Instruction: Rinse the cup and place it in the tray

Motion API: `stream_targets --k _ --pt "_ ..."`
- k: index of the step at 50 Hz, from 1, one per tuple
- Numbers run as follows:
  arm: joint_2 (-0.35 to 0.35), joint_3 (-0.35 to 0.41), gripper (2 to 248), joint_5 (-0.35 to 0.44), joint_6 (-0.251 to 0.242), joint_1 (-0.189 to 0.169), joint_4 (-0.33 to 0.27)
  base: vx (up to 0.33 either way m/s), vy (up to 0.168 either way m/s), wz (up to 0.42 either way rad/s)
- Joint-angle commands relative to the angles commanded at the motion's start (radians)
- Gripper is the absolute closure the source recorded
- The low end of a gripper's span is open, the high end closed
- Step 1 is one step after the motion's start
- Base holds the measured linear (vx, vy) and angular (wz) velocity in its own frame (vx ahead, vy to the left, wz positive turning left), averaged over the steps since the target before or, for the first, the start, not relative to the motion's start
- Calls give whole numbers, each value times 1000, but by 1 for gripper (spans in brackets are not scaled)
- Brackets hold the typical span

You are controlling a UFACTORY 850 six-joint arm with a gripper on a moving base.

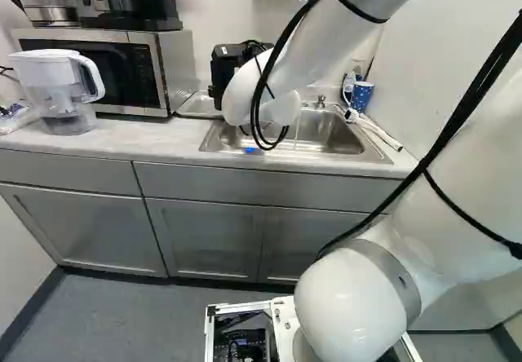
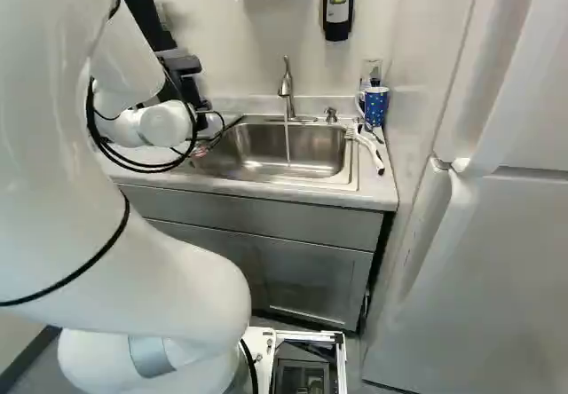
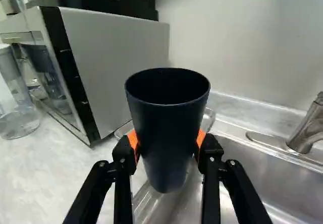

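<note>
1. Pincer [image 3: 167, 141] is clamped on the cup [image 3: 167, 118], orange pads [image 3: 200, 138] pressing opposite sides. Dark cup, mouth up, roughly upright.
2. Why that grip: pads sit below the rim, so the mouth is free for water and the base is free to land. Tapered wall, wider at the top; I'd expect it to resist slipping down through the pads.
3. Cup's position: ahead of my wrist, over the edge where sink [image 2: 248, 141] meets worktop [image 1: 147, 142]. Clear tray [image 3: 208, 119] is just behind it, partly hidden, near the microwave [image 3: 116, 62].
4. Faucet [image 2: 286, 83], upper middle of the right base view, is running; the stream [image 2: 287, 145] drops into the basin, well apart from the cup. Can't see wet walls or water inside, so can't confirm it's rinsed.
5. My read: if rinsed, it's at the placing stage, since it's lined up nearer the tray than the stream. If not, it goes under the water first.
6. Placing would need a small reach, then a straight descent, keeping it level until the base seats. Risks: base clipping the tray rim, pincer bumping the microwave, wet wall sliding in the pads.
7. Blue patterned mug [image 2: 375, 106], right of the right base view, is well clear of this path. Leave it.
</note>
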Motion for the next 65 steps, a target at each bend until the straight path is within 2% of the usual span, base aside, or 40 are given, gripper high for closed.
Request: stream_targets --k 15,65 --pt "14 -14 126 -39 0 -52 13 0 0 0" --pt "-33 0 126 -37 0 -221 21 0 0 0"
